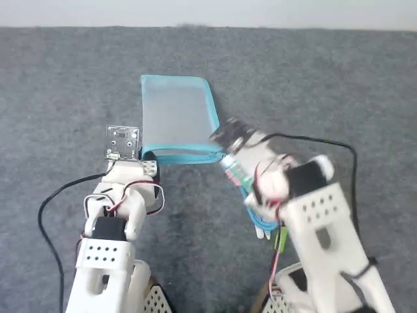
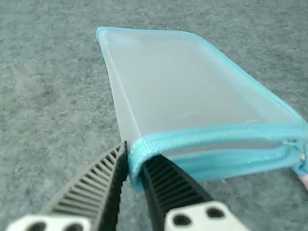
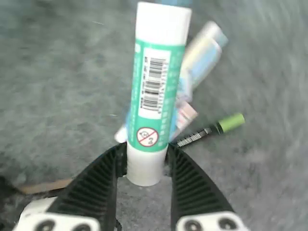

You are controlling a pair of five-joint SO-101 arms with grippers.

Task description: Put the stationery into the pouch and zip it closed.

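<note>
- The right pincer (image 3: 147, 153) is clamped around the base of a green-and-white glue stick (image 3: 156, 82), which juts straight out from between the jaws. In the high view it is held near the right corner of the pouch (image 1: 176, 114), by its mouth.
- The left pincer (image 2: 135, 158) is pinched tight on the other corner of the mouth, gripping the teal zip edge and steadying the pouch on the grey bench (image 2: 48, 96).
- The zip pull (image 2: 303, 156) sits at the end of the mouth away from the left pincer.
- The pouch is translucent and looks empty, so I judge nothing is packed yet.
- Beyond the glue stick, a pale tube (image 3: 204, 45) and a green-capped pen (image 3: 226, 122) lie on the bench, apart from the pouch.
- Left to do: put in the glue stick, then those pieces, then close the zip.
</note>
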